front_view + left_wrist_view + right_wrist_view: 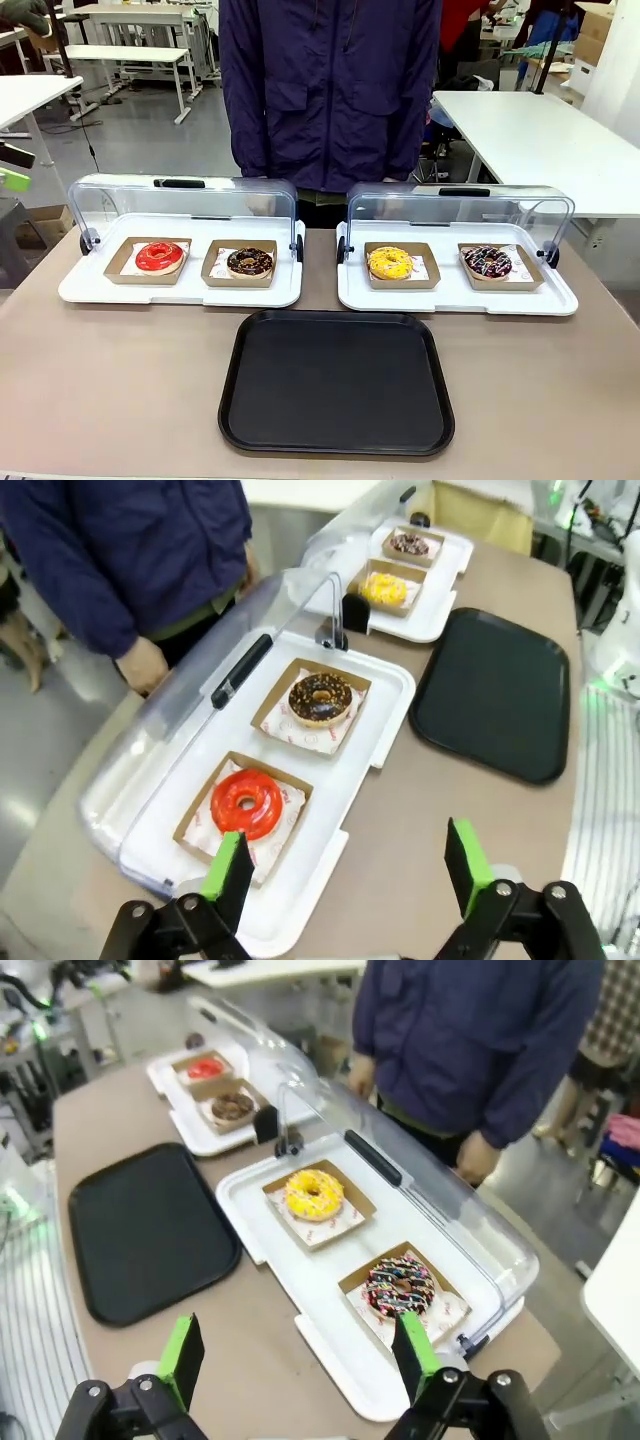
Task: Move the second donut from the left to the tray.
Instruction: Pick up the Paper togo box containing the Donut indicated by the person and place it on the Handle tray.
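chocolate glaze with sparse pale specks marks the second donut from the left [250, 262]. it sits in its small cardboard tray [238, 283] on the white display tray [90, 290] at the robot's left, with the clear lid [120, 205] swung back toward the person. in the left wrist view the donut lies ahead of the left pincer [348, 855], a little left of the gap between the fingers and beyond the red donut [246, 803], which sits nearer, just above the left finger. the left pincer hangs released, spread wide and grasping nothing, well apart from the donut. the right pincer [298, 1345] is likewise spread and empty, and from it the donut is far off, past the black tray [150, 1230], so the left arm is plainly the nearer one. a ring has no long axis, so a grasp from any side should serve, though the cardboard walls crowd it. the black tray lies bare on the table [120, 390], just beside the display tray's near edge, toward the robot's right of the donut.
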